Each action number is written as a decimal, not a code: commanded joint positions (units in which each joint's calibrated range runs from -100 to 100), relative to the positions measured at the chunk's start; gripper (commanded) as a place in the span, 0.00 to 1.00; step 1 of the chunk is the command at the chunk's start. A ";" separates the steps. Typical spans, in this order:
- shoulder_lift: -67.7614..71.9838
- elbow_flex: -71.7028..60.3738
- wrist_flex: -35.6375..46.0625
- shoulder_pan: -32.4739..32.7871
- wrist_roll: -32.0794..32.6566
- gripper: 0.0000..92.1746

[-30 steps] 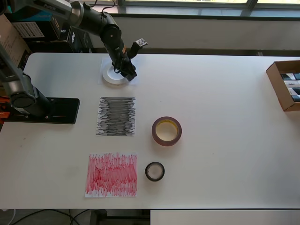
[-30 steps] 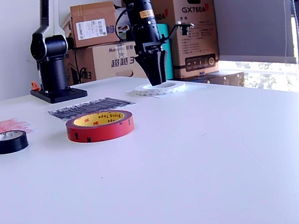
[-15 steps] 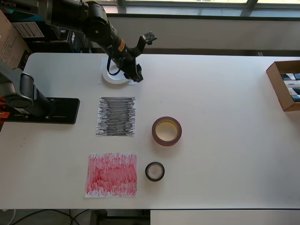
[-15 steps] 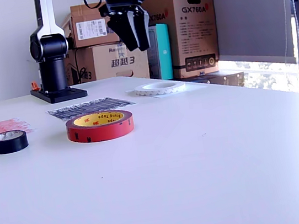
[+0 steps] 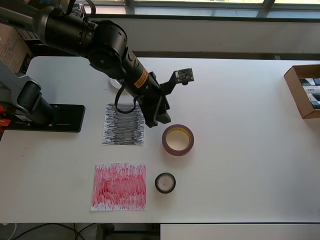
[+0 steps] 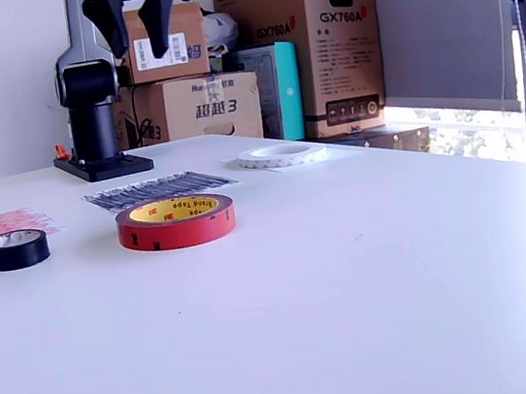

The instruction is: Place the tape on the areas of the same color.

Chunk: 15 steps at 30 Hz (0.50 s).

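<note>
Tape rolls lie at three spots on the white tabletop (image 5: 240, 165). The white roll (image 6: 282, 155) lies flat on the white sheet (image 6: 335, 151) at the far side; in the overhead view the arm covers nearly all of it and only a sliver shows. The red roll (image 5: 177, 140) with its yellowish core lies flat on bare tabletop, just to the overhead view's right of the black-scribbled sheet (image 5: 123, 125) and apart from it. The small black roll (image 5: 165, 183) lies flat on bare tabletop too, just to the overhead view's right of the red-scribbled sheet (image 5: 119, 186), not touching it. The gripper (image 6: 132, 19) hangs high in the air with nothing in it, jaws spread apart; in the overhead view it sits above the right edge of the black-scribbled sheet, close to the red roll. The arm's base (image 5: 47, 118) stands on a black plate at the overhead view's left. A cardboard box (image 5: 303, 90) rests at the tabletop's right edge in that view.
</note>
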 commanded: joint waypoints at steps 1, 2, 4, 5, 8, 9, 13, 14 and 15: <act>1.13 -2.12 0.36 -4.35 0.25 0.52; 1.41 -2.66 0.36 -4.66 0.25 0.52; 2.16 -3.66 0.36 -4.98 0.25 0.52; 2.44 -3.84 0.36 -5.14 0.25 0.52; 2.81 -3.93 0.36 -5.14 0.25 0.52; 2.81 -3.93 0.36 -5.06 0.33 0.52; 3.00 -3.93 0.36 -5.06 2.63 0.52; 3.28 -3.66 0.36 -5.06 3.04 0.52; 3.84 -3.57 0.36 -5.06 3.53 0.52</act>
